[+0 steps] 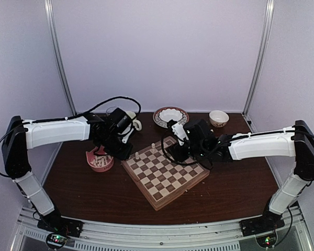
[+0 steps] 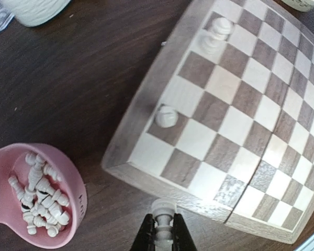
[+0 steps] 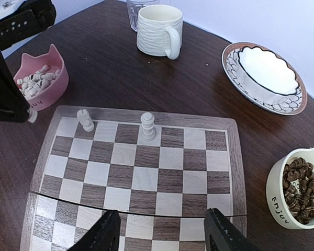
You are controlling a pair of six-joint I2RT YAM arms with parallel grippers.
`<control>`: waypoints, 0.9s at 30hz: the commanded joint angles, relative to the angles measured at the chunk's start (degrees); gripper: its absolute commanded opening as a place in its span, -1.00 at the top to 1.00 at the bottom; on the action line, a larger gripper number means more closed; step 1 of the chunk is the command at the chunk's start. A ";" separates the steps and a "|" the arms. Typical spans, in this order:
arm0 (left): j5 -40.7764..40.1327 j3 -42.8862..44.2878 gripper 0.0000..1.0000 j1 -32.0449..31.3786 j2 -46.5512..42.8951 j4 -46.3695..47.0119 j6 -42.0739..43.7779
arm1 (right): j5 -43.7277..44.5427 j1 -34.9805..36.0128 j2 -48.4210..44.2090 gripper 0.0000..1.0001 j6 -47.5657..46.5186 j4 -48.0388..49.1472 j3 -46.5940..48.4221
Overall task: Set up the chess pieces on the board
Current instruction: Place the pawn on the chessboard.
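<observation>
The board point(image 1: 170, 180) lies mid-table, turned at an angle. Two cream chess pieces point(image 1: 137, 155) point(image 1: 153, 147) stand on its far-left edge row. My left gripper point(image 1: 123, 150) is just off the board's left corner. In the left wrist view it point(image 2: 163, 230) is shut on a cream chess piece point(image 2: 163, 209), held above the dark table beside the board's rim point(image 2: 146, 99). My right gripper point(image 1: 176, 151) is open and empty over the board; its wrist view shows the jaws wide apart point(image 3: 162, 235) above the near squares point(image 3: 146, 178).
A pink cup point(image 1: 102, 167) point(image 3: 47, 99) holding several cream pieces stands left of the board. A white mug point(image 3: 157, 31), a glass, a patterned plate point(image 3: 264, 73) and a cream bowl point(image 3: 277, 193) of dark pieces stand behind and right.
</observation>
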 commanded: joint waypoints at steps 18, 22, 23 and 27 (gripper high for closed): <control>6.00 26.46 1.00 -10.19 21.17 -22.34 7.00 | 14.78 -5.01 -12.94 -0.18 9.64 8.14 -11.25; 9.22 29.07 1.00 -10.19 23.65 -23.69 7.42 | 14.42 -5.29 -13.70 -0.18 9.49 8.32 -11.48; 9.25 29.75 1.00 -10.17 24.16 -24.18 7.42 | 14.24 -5.30 -13.69 -0.18 9.43 8.29 -11.47; 8.92 32.71 1.00 -10.19 26.36 -26.09 7.41 | 13.91 -5.25 -13.69 -0.18 9.21 8.38 -11.47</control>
